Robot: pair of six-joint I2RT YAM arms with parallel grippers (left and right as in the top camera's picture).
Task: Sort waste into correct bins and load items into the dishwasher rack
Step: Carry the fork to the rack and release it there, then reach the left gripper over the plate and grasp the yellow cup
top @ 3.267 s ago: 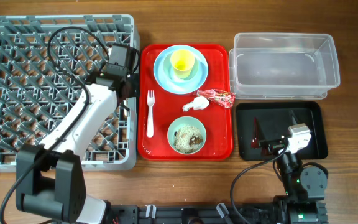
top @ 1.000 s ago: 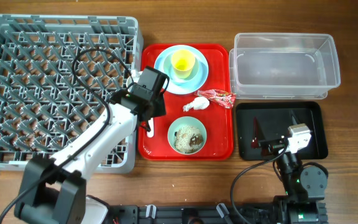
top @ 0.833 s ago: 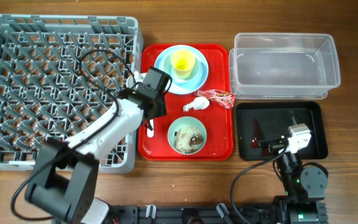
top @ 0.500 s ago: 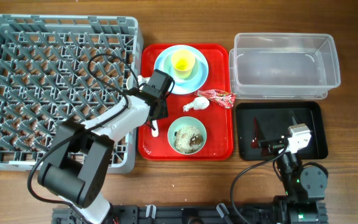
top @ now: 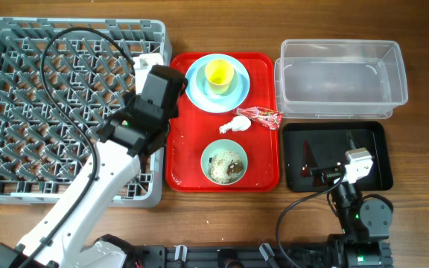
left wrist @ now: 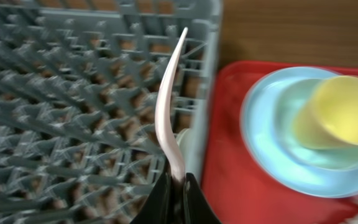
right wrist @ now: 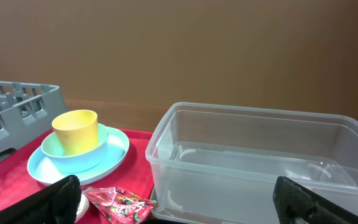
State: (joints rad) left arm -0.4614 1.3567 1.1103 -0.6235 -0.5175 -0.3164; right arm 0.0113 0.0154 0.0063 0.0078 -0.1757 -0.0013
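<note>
My left gripper [left wrist: 178,178] is shut on the white fork [left wrist: 169,106] and holds it above the right edge of the grey dishwasher rack [top: 58,104], near its far corner; the gripper also shows in the overhead view [top: 151,71]. On the red tray [top: 188,175] a yellow cup [top: 218,74] stands in a bowl on the light blue plate [top: 196,89]. A mint green bowl [top: 224,161] holds rice scraps. The white tissue [top: 234,125] and red wrapper [top: 263,117] lie between them. My right gripper [right wrist: 179,208] is open and empty over the black tray [top: 371,160].
The clear tub [top: 341,78] stands at the back right, behind the black tray. It fills the right side of the right wrist view [right wrist: 260,155]. The rack takes up the left of the table. Bare wood runs along the front edge.
My left gripper closed on the fork on the red tray, lifted it, and carried it back and left to the rack's right edge. The right arm has not moved.
</note>
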